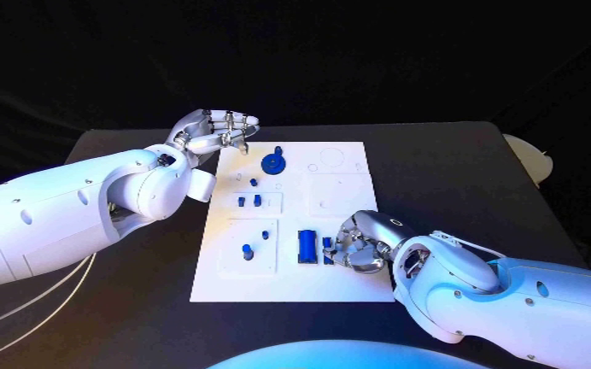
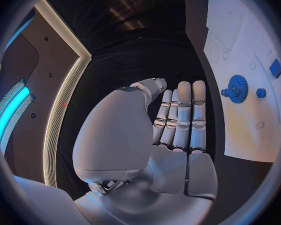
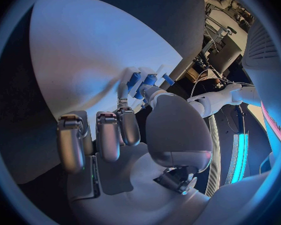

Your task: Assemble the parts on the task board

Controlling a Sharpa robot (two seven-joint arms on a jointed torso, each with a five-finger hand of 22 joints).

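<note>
The white task board (image 1: 339,279) lies in the middle of the black table. A blue gear (image 1: 273,162) (image 2: 237,89) stands near its far end, with small blue parts (image 1: 250,201) below it. Nearer me lie two small blue pieces (image 1: 248,252) and an upright blue block (image 1: 306,246). My right hand (image 1: 359,243) hovers over the board's near right part. Its thumb and a finger are over a small blue part (image 1: 328,246) (image 3: 150,79) beside the block. My left hand (image 1: 219,132) (image 2: 178,120) hovers off the board's far left corner, fingers straight and holding nothing.
Bare black table (image 1: 468,181) surrounds the board on both sides. A pale round object (image 1: 532,154) sits at the table's far right edge. Thin cables (image 1: 49,301) hang under my left arm.
</note>
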